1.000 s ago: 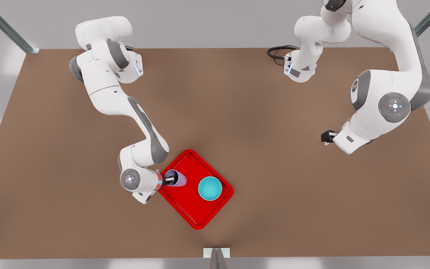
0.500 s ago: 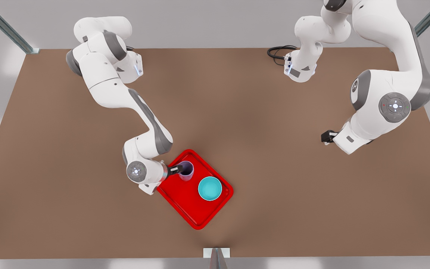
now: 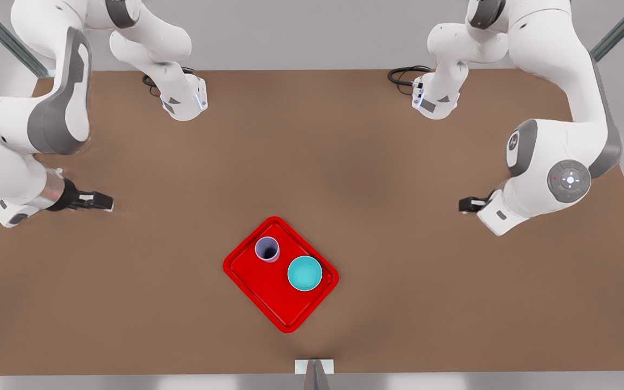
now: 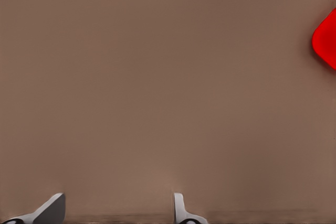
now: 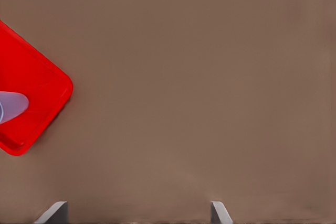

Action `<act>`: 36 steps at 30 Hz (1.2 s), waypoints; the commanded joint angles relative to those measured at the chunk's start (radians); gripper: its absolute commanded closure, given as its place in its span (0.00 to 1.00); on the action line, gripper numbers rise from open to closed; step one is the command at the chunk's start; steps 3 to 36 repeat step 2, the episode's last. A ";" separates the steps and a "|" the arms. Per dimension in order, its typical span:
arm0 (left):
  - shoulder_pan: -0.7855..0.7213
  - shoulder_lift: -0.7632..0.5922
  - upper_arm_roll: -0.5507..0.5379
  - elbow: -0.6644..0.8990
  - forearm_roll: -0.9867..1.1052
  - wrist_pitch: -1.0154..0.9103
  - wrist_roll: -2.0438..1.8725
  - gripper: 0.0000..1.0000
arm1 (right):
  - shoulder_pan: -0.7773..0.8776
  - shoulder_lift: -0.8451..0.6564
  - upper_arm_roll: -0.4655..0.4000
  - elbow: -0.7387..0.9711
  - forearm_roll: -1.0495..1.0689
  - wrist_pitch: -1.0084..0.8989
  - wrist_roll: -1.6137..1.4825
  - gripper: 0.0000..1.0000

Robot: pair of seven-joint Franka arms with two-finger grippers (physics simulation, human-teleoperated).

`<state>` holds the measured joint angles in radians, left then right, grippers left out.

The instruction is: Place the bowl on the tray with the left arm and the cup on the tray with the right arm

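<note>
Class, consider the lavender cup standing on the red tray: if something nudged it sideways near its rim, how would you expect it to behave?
The cup is taller than wide and narrower than the bowl, so it would probably tip rather than slide. Once on its side, its tapered wall would likely roll in a curve, though the tray rim might stop it.

Simulated robot bench (image 3: 344,162), framed

Left end effector (image 3: 466,205), right end effector (image 3: 107,202): spread, apart.

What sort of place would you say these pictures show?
Probably a simulated robot test cell: a bare brown table inside a metal frame, two arms' bases mounted on it, and a red tray.
</note>
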<state>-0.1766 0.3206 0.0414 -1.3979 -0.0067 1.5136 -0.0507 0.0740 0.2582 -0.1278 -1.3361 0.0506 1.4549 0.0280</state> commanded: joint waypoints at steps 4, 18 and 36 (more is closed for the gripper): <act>0.000 0.002 0.000 0.000 -0.038 0.000 0.000 0.00 | 0.007 0.001 -0.007 0.011 0.002 -0.027 -0.003 0.00; 0.000 0.002 0.000 0.000 -0.038 0.000 0.000 0.00 | 0.007 0.001 -0.007 0.011 0.002 -0.027 -0.003 0.00; 0.000 0.002 0.000 0.000 -0.038 0.000 0.000 0.00 | 0.007 0.001 -0.007 0.011 0.002 -0.027 -0.003 0.00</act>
